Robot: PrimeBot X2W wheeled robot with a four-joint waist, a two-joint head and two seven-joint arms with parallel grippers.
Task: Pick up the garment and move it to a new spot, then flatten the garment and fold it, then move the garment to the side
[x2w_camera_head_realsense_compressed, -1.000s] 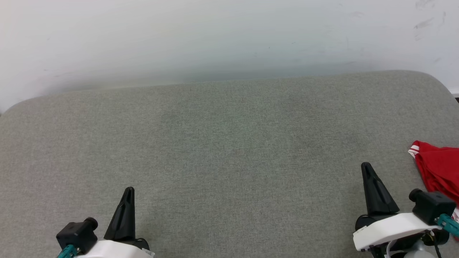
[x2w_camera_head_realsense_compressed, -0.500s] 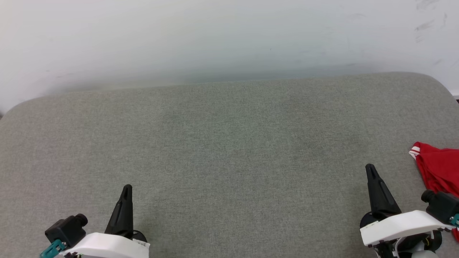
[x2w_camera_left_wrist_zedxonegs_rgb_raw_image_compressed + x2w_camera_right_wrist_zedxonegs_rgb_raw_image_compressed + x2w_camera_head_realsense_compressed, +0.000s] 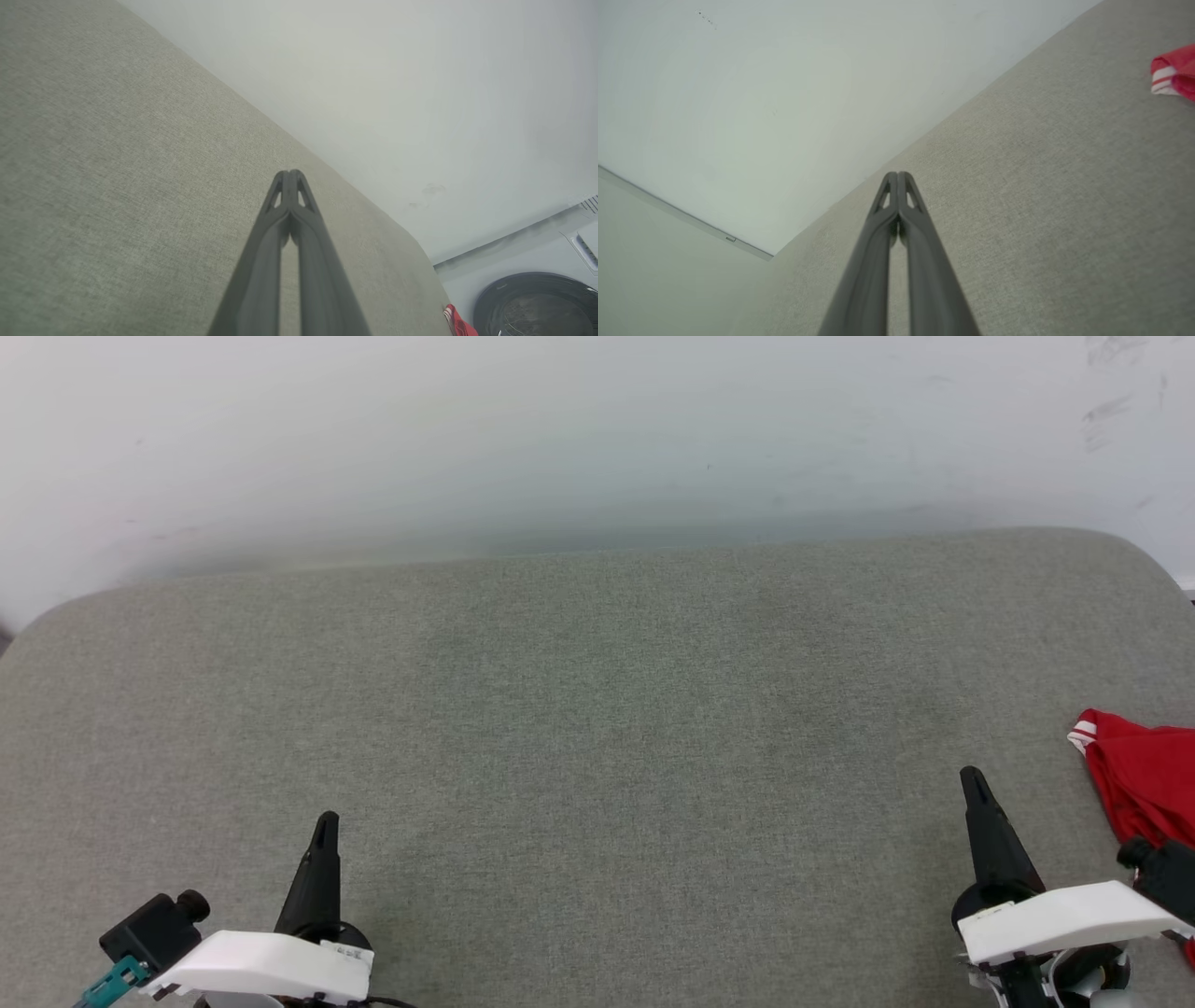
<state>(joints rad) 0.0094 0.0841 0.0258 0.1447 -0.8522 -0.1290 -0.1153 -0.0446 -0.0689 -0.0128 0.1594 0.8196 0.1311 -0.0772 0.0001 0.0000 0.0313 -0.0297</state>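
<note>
The garment (image 3: 1144, 775) sits bunched at the grey cushion's (image 3: 597, 709) right edge, near the right gripper (image 3: 971, 777); left gripper (image 3: 326, 821) well apart. Both jaws together, empty. Perhaps a washer drum (image 3: 537, 303) beyond.

The red jersey garment with striped trim (image 3: 1141, 773) lies on the grey padded fabric surface (image 3: 597, 709), at its right edge — just right of the dark two-fingered right gripper (image 3: 971, 777). The matching left gripper (image 3: 326, 821) is well apart, near-left. A white wall (image 3: 560, 429) stands behind the surface.
</note>
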